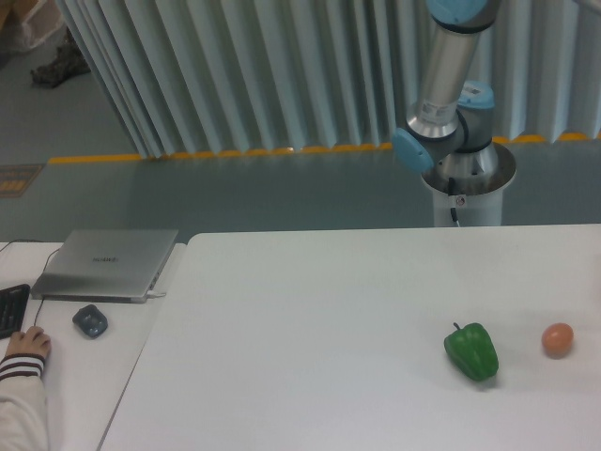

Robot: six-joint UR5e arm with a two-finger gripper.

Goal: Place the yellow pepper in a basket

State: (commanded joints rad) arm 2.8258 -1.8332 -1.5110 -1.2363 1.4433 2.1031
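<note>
The yellow pepper is out of view, and no basket shows either. Only the lower part of the arm [449,85] is visible, rising nearly upright from its base [467,183] behind the table's far right edge. Its gripper is beyond the frame's right edge and not in view. On the white table [310,319] lie a green bell pepper [471,351] and, to its right, a small orange-pink round thing [558,339].
A closed grey laptop [106,264] and a small dark mouse-like object [90,321] sit on the side desk at left. A person's hand [28,346] rests by a keyboard [9,310] at the left edge. A pleated grey curtain [244,75] forms the backdrop.
</note>
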